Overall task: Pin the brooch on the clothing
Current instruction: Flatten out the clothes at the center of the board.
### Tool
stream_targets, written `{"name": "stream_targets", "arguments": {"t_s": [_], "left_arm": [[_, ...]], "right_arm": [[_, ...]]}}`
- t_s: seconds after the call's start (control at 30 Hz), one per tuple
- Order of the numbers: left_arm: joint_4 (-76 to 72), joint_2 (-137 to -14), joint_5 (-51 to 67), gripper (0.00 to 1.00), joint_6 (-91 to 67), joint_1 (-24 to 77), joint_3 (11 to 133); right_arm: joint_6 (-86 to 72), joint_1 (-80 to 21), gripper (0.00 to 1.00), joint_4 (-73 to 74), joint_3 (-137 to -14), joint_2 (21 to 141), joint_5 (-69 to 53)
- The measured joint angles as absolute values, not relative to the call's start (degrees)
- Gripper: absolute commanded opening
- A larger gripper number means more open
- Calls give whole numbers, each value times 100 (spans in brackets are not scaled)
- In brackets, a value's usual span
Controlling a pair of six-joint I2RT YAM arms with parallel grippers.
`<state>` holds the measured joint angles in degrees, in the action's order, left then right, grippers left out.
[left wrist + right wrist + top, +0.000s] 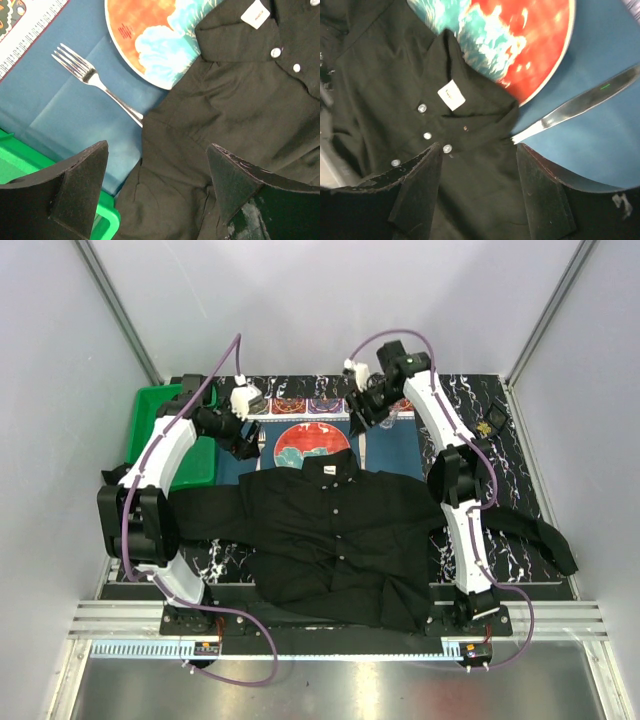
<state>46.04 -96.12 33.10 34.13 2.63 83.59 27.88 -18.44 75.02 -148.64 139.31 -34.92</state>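
Observation:
The black shirt lies spread flat in the middle of the table, collar toward the back, with white buttons down its front. A tiny golden brooch lies on a dark patch at the far right of the table, away from both grippers. My left gripper is open and empty, hovering over the shirt's left shoulder; its point in the left wrist view falls over black cloth. My right gripper is open and empty above the collar area, its fingers straddling cloth beside the buttons.
A blue placemat with a red and teal plate lies behind the collar. A fork lies left of the plate, a knife right of it. A green tray stands at the back left. The right sleeve trails to the right edge.

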Motion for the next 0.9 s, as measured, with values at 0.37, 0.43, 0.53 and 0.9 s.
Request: {"name": "stream_targets", "arguments": {"t_s": [0.37, 0.43, 0.53, 0.9], "left_arm": [[3774, -10086, 3293, 82, 2576, 1155, 8444], [3699, -10208, 3253, 82, 2526, 1284, 8444], [3632, -10407, 3183, 82, 2523, 1415, 8521], [3647, -11668, 3387, 84, 2716, 1708, 9636]], "right_arm": [[910, -1699, 68, 6803, -12619, 13882, -4042], [775, -1699, 66, 6692, -12516, 13882, -4136], [582, -1699, 64, 6501, -12418, 13882, -4364], [211, -1697, 56, 5905, -12158, 13885, -5089]]}}
